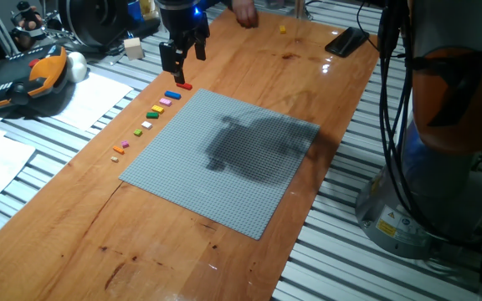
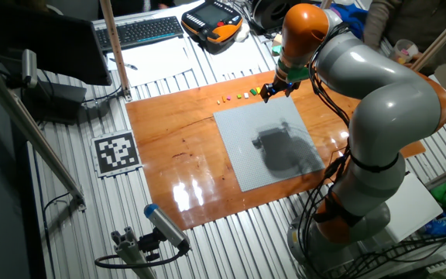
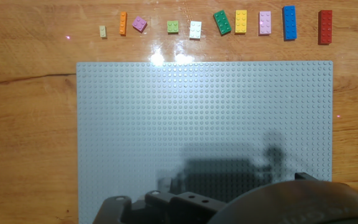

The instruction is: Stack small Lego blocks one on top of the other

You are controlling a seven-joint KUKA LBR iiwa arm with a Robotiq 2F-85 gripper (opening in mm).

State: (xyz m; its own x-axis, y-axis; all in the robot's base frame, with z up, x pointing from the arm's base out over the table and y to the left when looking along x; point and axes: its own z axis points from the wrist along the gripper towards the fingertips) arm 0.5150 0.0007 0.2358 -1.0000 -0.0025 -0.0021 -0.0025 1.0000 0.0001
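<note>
Several small Lego blocks lie in a single row on the wooden table beside the grey baseplate (image 3: 204, 124), each flat on the wood. In the hand view the row ends at the right with pink (image 3: 265, 22), blue (image 3: 289, 23) and red (image 3: 325, 27). My gripper (image 1: 182, 63) hangs high above the table. Its fingers stand apart with nothing between them. In the other fixed view my gripper (image 2: 273, 90) is at the baseplate's far corner. The hand view shows only dark hardware at the bottom, not the fingertips.
A pale beige cube (image 1: 134, 48) and an orange-and-black pendant (image 1: 23, 79) lie beyond the table's left edge. A black device (image 1: 347, 40) and a tiny yellow piece (image 1: 283, 29) sit at the far end. A person's hand (image 1: 243, 12) is at the back.
</note>
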